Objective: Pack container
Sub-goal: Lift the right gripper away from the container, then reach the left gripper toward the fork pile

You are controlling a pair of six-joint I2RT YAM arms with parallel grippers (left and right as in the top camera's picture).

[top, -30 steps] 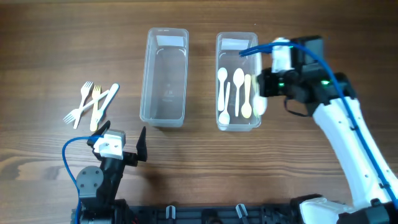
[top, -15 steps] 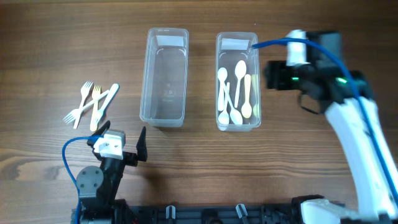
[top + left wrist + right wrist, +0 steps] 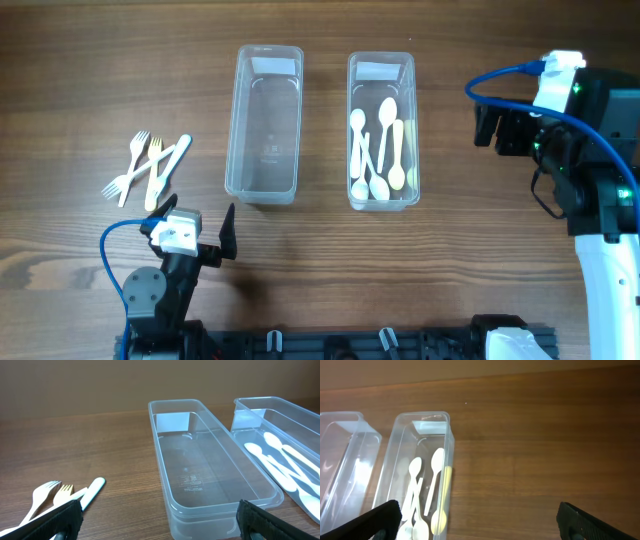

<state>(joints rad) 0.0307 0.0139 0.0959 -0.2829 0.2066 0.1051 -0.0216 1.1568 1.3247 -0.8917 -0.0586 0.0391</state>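
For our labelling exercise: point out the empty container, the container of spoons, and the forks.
empty container (image 3: pixel 265 120), overhead view, bare floor.
container of spoons (image 3: pixel 381 70), overhead view, far end, clear of spoons.
forks (image 3: pixel 139 142), overhead view, white fork's tines.

Even bright light, soft shadows, sharp focus throughout.

The black, folded left arm (image 3: pixel 160 285), topped by a white wrist block, sits in the lower left of the overhead frame. Its black two-finger left gripper (image 3: pixel 160 522) is spread wide and holds nothing. The white-and-black right arm (image 3: pixel 603 260) rises along the right edge, its black right gripper (image 3: pixel 480 522) aimed left, jaws wide apart and empty
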